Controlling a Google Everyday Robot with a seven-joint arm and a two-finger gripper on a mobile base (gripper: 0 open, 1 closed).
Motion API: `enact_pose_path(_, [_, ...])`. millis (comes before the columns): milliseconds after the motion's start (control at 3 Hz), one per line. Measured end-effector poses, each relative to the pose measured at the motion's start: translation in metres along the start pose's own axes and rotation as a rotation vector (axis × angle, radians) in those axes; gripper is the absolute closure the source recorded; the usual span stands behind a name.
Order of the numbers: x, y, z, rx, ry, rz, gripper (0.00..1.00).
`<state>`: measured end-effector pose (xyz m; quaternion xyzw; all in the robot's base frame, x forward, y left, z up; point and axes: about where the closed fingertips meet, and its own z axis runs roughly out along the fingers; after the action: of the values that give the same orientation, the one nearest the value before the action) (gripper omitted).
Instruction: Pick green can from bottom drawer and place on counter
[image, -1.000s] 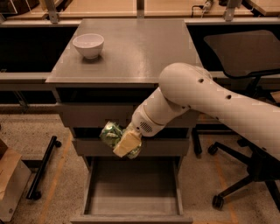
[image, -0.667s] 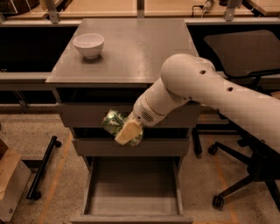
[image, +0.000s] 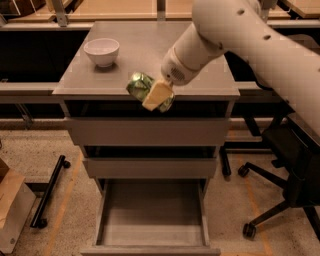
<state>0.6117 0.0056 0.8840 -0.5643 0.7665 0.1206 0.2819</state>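
Note:
My gripper is shut on the green can, a shiny green can held tilted on its side. It hangs at the front edge of the grey counter, just above the slab's lip and near its middle. The white arm reaches in from the upper right. The bottom drawer is pulled open below, and its flat grey floor shows nothing on it.
A white bowl stands on the counter's back left. Two shut grey drawer fronts lie under the slab. A black office chair stands at the right. A black bar on castors and a cardboard box are on the floor at left.
The gripper has lifted the green can from in front of the upper drawer fronts up to the counter's front edge.

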Motion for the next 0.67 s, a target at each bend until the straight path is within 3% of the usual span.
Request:
enact_pose_path(333, [-0.023, -0.021, -0.028, 0.045, -0.055, 0.004, 1.00])
enact_pose_path(667, [-0.008, -0.009, -0.011, 0.015, -0.042, 0.066, 1.00])
